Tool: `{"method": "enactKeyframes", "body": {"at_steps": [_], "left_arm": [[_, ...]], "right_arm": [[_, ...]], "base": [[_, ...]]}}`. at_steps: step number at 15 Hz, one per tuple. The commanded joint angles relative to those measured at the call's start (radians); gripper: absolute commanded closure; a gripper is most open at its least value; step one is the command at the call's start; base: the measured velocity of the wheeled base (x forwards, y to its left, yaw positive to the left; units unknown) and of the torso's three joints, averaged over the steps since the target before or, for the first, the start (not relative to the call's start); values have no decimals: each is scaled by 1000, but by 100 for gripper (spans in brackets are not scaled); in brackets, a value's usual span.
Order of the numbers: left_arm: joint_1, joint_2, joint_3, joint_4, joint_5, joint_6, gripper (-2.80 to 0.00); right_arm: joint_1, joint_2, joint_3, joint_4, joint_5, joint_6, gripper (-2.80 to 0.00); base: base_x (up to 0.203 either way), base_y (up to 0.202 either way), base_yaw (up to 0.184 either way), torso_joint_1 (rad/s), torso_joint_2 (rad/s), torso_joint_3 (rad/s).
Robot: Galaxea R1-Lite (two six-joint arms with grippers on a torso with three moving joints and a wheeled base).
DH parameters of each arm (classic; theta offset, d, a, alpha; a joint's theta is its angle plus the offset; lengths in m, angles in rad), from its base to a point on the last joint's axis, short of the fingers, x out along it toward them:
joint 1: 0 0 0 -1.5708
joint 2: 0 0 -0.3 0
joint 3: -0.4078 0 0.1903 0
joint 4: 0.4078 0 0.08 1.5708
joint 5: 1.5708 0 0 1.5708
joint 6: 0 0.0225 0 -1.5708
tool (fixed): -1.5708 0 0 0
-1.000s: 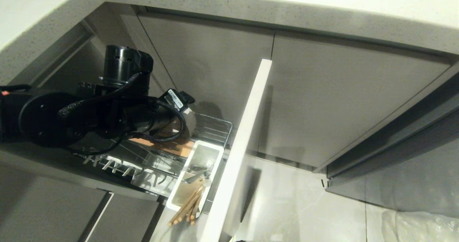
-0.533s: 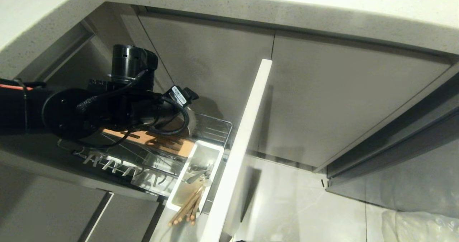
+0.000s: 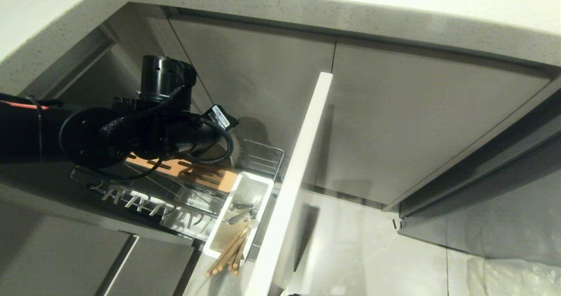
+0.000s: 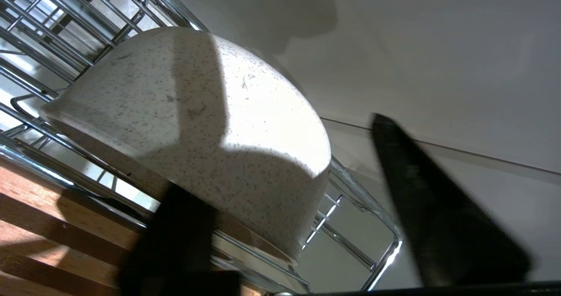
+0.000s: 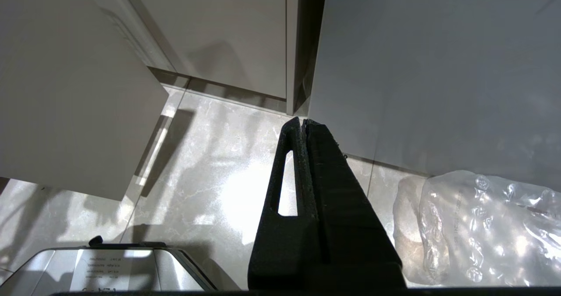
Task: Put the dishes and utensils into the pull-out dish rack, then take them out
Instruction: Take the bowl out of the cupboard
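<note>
The pull-out dish rack stands open under the counter, with its wooden strip and pale front panel. Its white caddy holds the chopsticks and the fork. My left arm reaches into the rack and hides the bowl in the head view. In the left wrist view the speckled cream bowl stands on its side, mouth toward the wooden strip, in the wires. My left gripper is open around its rim: one finger lies against the near rim and the other stands clear. My right gripper hangs shut over the floor.
The countertop edge overhangs the rack. Closed cabinet doors stand to the right. A clear plastic bag lies on the tiled floor by the cabinets, and part of my base shows below the right gripper.
My left arm has shifted right and deeper over the rack, uncovering more of the wooden strip. The caddy, chopsticks and fork have not moved.
</note>
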Motion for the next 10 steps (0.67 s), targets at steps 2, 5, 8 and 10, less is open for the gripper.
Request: {"method": "enactKeyframes", "body": {"at_steps": [2, 5, 8, 10], "left_arm": [[-2, -7, 0, 2, 2, -5, 0], [-3, -10, 2, 5, 2, -5, 0], [-10, -21, 3, 6, 3, -5, 0], [-15, -36, 3, 9, 4, -6, 0]], "right_arm": [[0, 1, 0, 0, 0, 0, 0], [0, 1, 0, 0, 0, 0, 0], [0, 1, 0, 0, -1, 0, 0], [0, 1, 0, 0, 0, 0, 0]], "base": [[0, 0, 0, 0, 0, 0], [0, 0, 0, 0, 0, 0], [0, 0, 0, 0, 0, 0], [0, 0, 0, 0, 0, 0]]}}
